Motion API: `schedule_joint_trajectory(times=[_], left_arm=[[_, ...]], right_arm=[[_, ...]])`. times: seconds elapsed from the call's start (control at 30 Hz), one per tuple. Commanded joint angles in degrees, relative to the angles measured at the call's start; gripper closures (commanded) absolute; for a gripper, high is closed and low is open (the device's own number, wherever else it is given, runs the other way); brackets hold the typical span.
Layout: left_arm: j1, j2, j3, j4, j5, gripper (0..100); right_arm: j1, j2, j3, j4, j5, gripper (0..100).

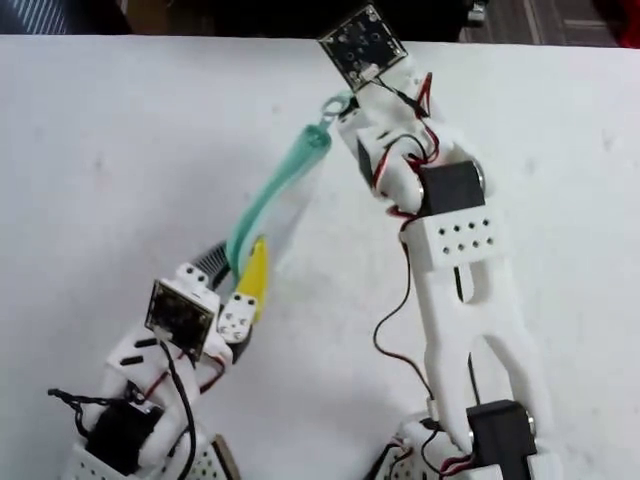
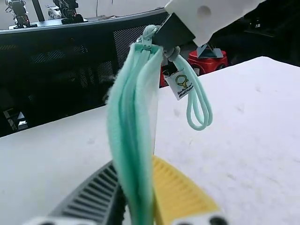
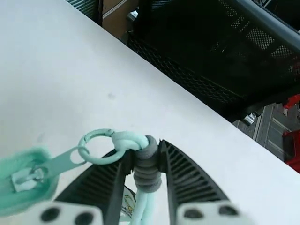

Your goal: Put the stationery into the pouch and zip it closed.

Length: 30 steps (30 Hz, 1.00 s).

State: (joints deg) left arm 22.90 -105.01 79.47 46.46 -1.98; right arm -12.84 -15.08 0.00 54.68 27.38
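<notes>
A mint green pouch (image 1: 268, 200) hangs stretched above the white table (image 1: 120, 150) between my two grippers. My left gripper (image 1: 243, 282), with one yellow and one black finger, is shut on the pouch's near end (image 2: 133, 140). My right gripper (image 3: 146, 176) is shut on the grey-wrapped mint cord (image 3: 146, 161) tied to the zipper pull's ring (image 3: 96, 140). The zipper slider (image 3: 27, 177) sits at the pouch's far end, right by that ring. In the left wrist view the cord loop (image 2: 199, 105) and a small tag (image 2: 180, 84) dangle under the right gripper (image 2: 171, 42).
The right arm (image 1: 465, 280) crosses the table's right half, with loose wires (image 1: 400, 300) beside it. The table's far edge (image 1: 200, 38) runs behind the pouch. Beyond it stand a black mesh barrier (image 2: 61, 61) and a red object (image 2: 208, 58).
</notes>
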Motion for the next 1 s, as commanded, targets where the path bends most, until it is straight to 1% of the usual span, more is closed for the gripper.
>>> schedule_joint_trajectory(times=[0.0, 0.07, 0.13, 0.17, 0.2, 0.23, 0.3, 0.37, 0.43, 0.47, 0.57, 0.63, 0.67, 0.7, 0.77, 0.8, 0.87, 0.97], left_arm=[[-0.6, 0.2, -1.2, 1.1, -0.2, 98], [-0.7, 0.2, -1.2, 1.1, -0.2, 98], [-2.2, 0.2, -1.2, 0.5, -0.2, 98], [-3.6, 0.2, -1.3, -0.8, -0.4, 98], [-5.4, 0.2, -1.3, -2.2, -0.6, 98], [-7.3, 0.3, -1.5, -3.3, -1.0, 98], [-9.5, 0.3, -1.6, -5.1, -4.2, 98], [-9.5, 0.5, -1.6, -6.5, -7.7, 98], [-9.5, 0.5, -1.6, -8.4, -11.1, 98], [-9.5, 0.5, -1.6, -10.2, -12.7, 98], [-9.5, 0.6, -1.5, -17.6, -17.3, 98], [-9.5, 1.5, -1.4, -21.5, -20.4, 98], [-9.5, 3.0, -1.6, -22.9, -22.2, 98], [-9.9, 5.2, -1.7, -24.6, -23.4, 98], [-10.0, 11.6, -1.7, -29.6, -25.3, 98], [-10.0, 15.4, -1.7, -32.8, -25.8, 98], [-9.8, 22.8, -1.8, -40.8, -26.2, 98], [-9.2, 33.0, -2.2, -56.9, -26.2, 98]], right_arm=[[-0.1, -5.5, -1.6, 5.4, -0.4, 78.6], [-1.3, -10.7, -1.6, 8.7, 0.2, 64.0], [-1.1, -16.1, -1.5, 11.4, 0.2, 52.9], [-0.6, -18.7, -1.2, 12.4, 0.2, 51.1], [0.7, -20.6, -1.1, 13.3, 0.2, 51.6], [2.3, -22.2, -0.5, 14.0, 0.2, 53.3], [6.1, -24.1, 1.6, 14.0, 0.2, 58.4], [10.5, -24.6, 4.2, 14.0, -0.3, 64.0], [13.4, -24.7, 8.4, 14.0, -0.4, 70.7], [14.2, -24.7, 11.5, 13.9, -0.4, 76.4], [14.3, -25.2, 22.6, 10.6, -0.4, 99.8], [14.5, -25.3, 30.0, 6.4, -2.7, 92.4], [14.6, -25.3, 33.5, 3.8, -4.6, 91.1], [14.7, -25.3, 36.9, 0.7, -6.1, 92.6], [15.9, -25.3, 43.6, -5.5, -9.0, 98.5], [16.1, -25.3, 46.7, -8.9, -10.6, 98.3], [16.5, -25.1, 52.4, -15.4, -13.4, 97.0], [17.8, -24.7, 58.1, -23.5, -14.9, 98.2]])
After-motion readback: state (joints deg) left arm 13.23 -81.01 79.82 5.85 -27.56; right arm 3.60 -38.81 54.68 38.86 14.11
